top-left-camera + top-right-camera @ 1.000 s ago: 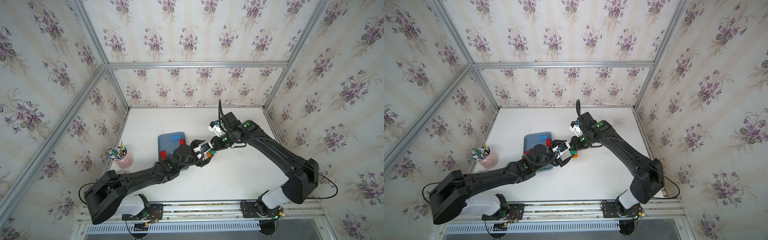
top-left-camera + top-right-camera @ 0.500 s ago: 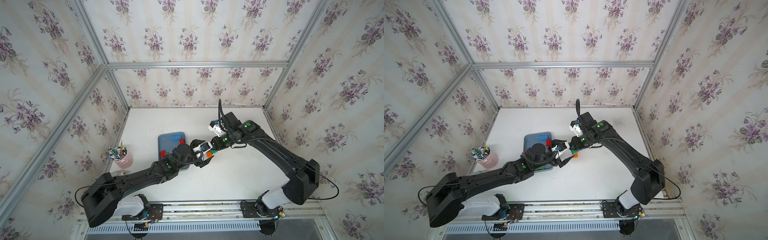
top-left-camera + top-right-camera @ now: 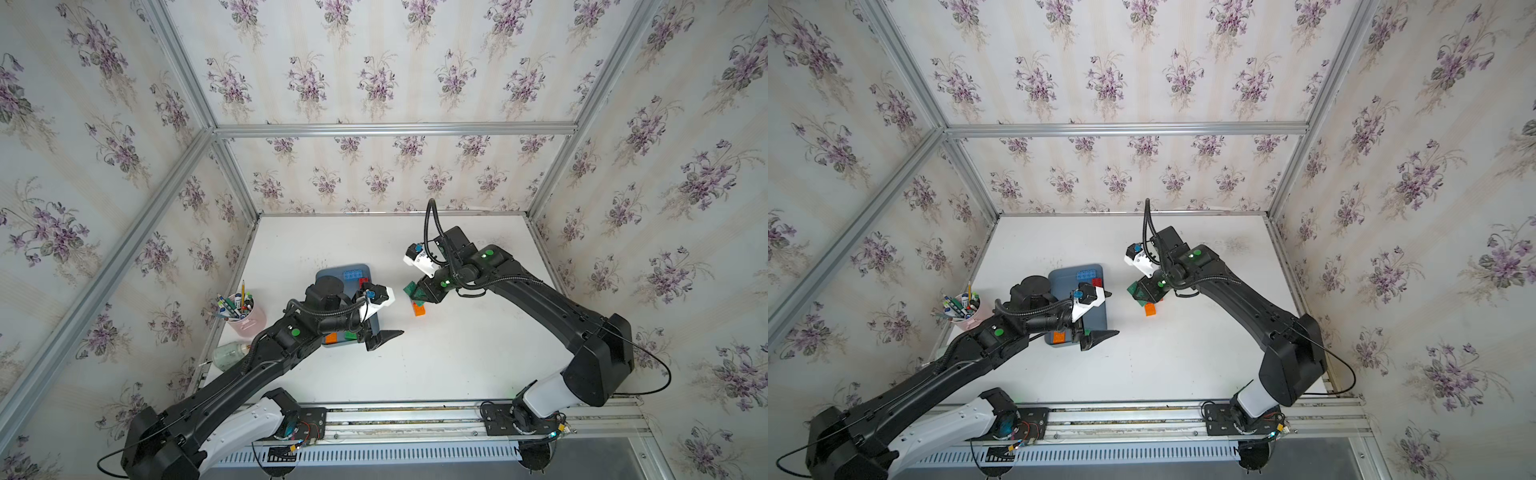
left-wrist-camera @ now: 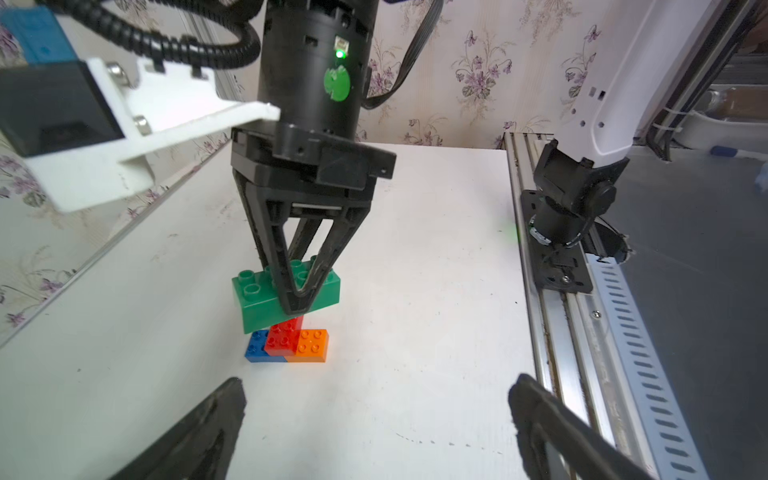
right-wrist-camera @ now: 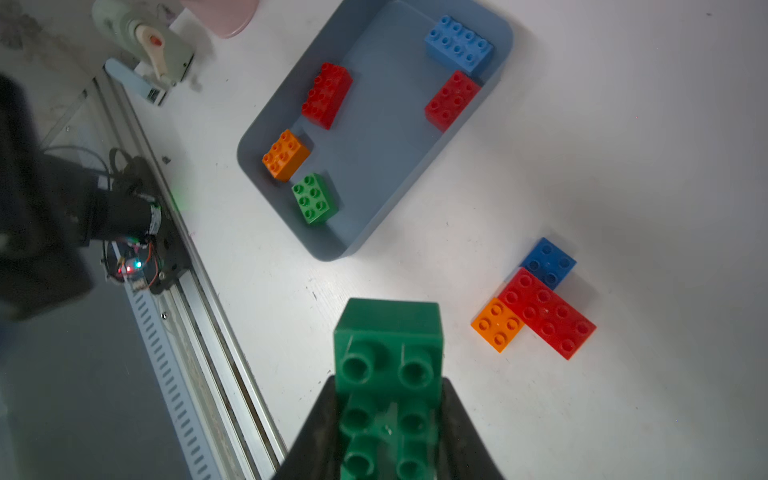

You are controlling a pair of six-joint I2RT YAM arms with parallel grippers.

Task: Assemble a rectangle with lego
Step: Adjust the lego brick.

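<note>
My right gripper [image 5: 388, 380] is shut on a dark green oblong lego brick [image 5: 388, 357], which hangs tilted well above the table. Under and beside it lies a flat group of a red oblong brick [image 5: 546, 311], a blue square brick [image 5: 548, 262] and an orange square brick [image 5: 496, 324]. In the left wrist view the green brick [image 4: 257, 299] covers part of that group. My left gripper [image 4: 376, 382] is open and holds nothing, high over the table by the tray's near right edge [image 3: 1113, 313]. Several more bricks lie in the blue-grey tray [image 5: 374, 174].
The tray holds a light blue brick [image 5: 459, 43], two red bricks [image 5: 326, 93], an orange one [image 5: 286, 154] and a green one [image 5: 313, 198]. A pink cup of pens [image 3: 245, 311] and a lying bottle [image 3: 228, 353] are at the table's left edge. The metal rail [image 3: 415, 415] runs along the front.
My left gripper has pulled back from the right gripper toward the tray's front corner, and its jaws have spread wider. The right gripper still holds the green brick in the same place.
</note>
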